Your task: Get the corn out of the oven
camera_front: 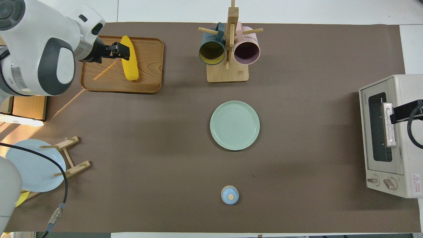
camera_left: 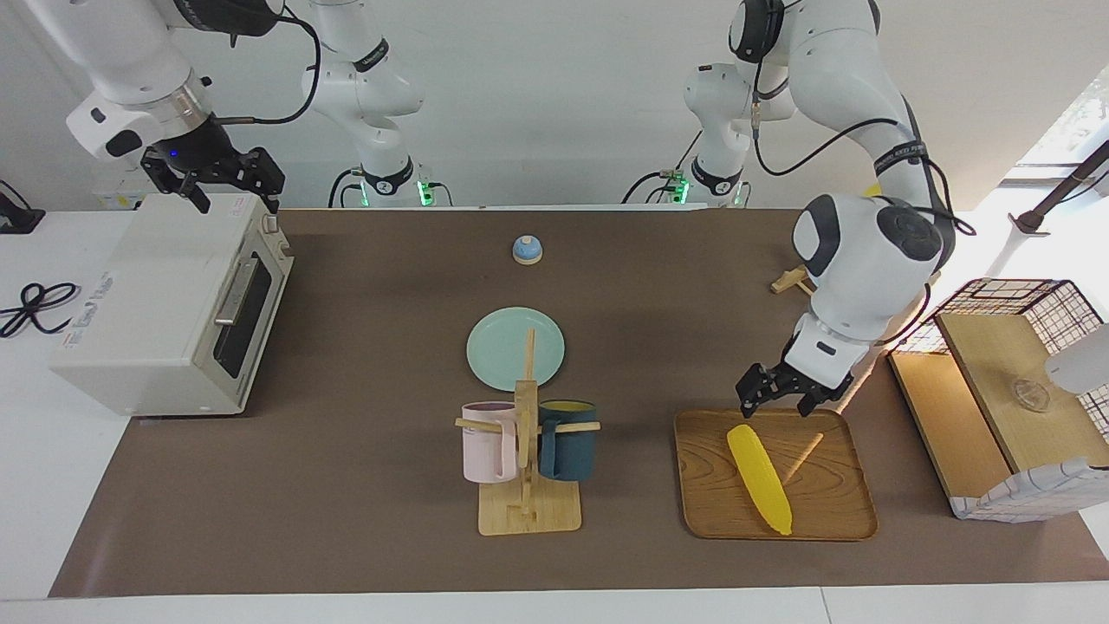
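Now the corn lies flat in the wooden tray at the left arm's end of the table, slantwise, its thick end toward the robots and its tip toward the tray's farther edge; nothing else lies in the tray. On the mug rack hang a pink mug and a dark blue mug, mouths upward in the facing view, and nothing shows inside either. Beside the rack, nearer to the robots, sits a green plate, bare, and nearer still a small blue bell. At the right arm's end of the table the oven stands with its door shut. Off the tray's end stands a wire basket around a wooden box. The left gripper hangs over the middle of the tray, jaws spread wide and holding nothing; the corn lies free below it, the middle of the cob under the fingertips and apart from them. The right gripper waits above the oven's top, near the middle of its door side, its jaws likewise spread and empty, well apart from the corn.
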Controlling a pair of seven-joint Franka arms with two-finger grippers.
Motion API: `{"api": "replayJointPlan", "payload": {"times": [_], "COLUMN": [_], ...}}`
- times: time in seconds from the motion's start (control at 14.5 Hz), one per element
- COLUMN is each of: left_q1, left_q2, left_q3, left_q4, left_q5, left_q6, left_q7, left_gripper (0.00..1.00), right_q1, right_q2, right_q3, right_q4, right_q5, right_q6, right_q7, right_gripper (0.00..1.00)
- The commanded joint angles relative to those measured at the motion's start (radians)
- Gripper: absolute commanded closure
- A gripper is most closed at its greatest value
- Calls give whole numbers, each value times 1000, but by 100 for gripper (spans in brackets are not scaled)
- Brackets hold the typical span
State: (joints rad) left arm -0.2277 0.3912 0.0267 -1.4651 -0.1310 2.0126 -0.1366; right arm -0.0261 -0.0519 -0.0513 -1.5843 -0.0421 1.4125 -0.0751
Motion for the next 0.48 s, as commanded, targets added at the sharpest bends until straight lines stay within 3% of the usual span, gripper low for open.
{"api": "replayJointPlan", "payload": {"times": [0.0,0.41], "left_q1": [7,25], "left_q2": [-99,-294], "left_q3": [-1,-1], "left_q4": [-23,-26], "left_q5": [21,47], "left_q6": [-124,-392], "left_q7": [-8,0], "left_gripper": [0,0], "right_q1": [0,-2], "right_q2": [14,9], "right_q3": [-4,-2], "right_q4": [27,27], "right_q5": [19,22], "right_q6": [-15,-15], "right_q7": [-28,-25], "right_gripper": [0,0]}}
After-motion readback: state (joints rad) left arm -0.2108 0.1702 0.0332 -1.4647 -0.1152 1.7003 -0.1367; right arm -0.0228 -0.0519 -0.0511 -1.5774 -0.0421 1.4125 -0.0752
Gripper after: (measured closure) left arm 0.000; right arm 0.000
